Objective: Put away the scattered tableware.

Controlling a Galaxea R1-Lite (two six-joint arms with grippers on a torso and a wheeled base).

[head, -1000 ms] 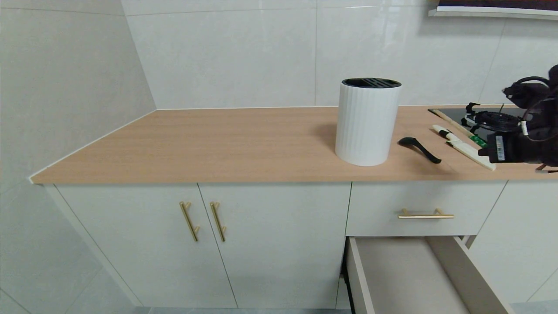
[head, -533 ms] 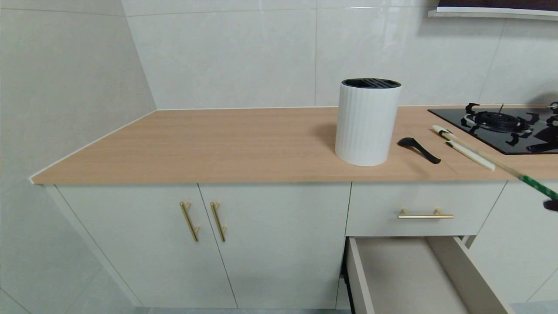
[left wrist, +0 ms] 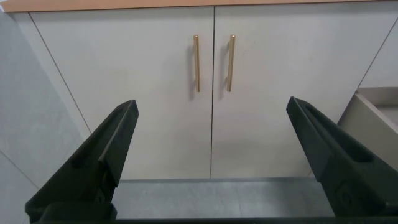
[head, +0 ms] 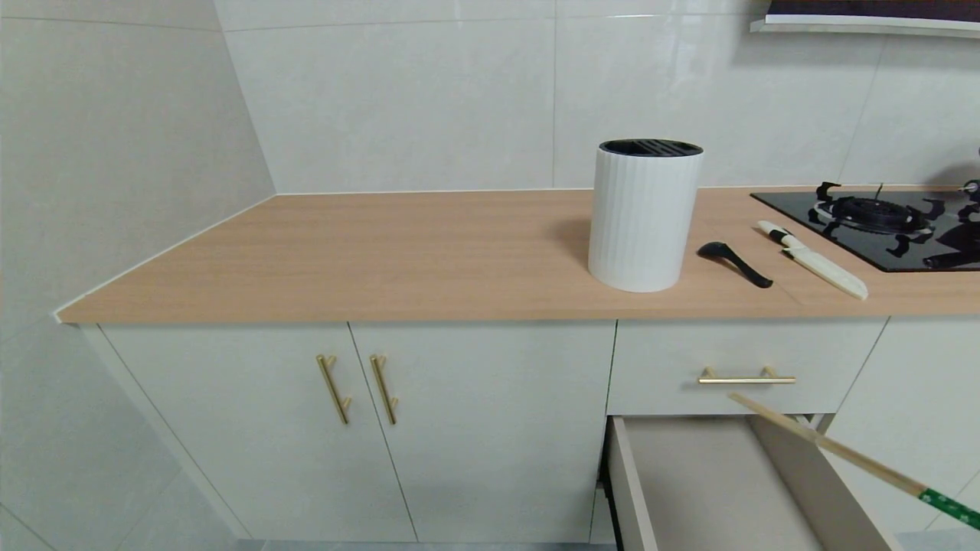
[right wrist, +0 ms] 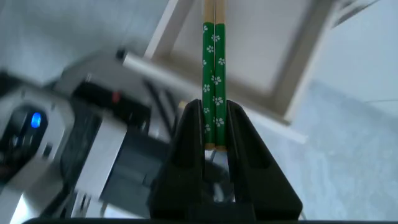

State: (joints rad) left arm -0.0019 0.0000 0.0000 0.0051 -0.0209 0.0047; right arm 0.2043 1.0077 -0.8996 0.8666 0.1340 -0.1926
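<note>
Chopsticks [head: 842, 453] have dropped lower, over the open drawer [head: 693, 482].

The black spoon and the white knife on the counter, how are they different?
The spoon is all black; the knife is white with a dark band. The knife is longer than the spoon. The spoon lies next to the white holder, the knife closer to the stove. Both lie flat on the wooden counter, not touching each other.
</note>
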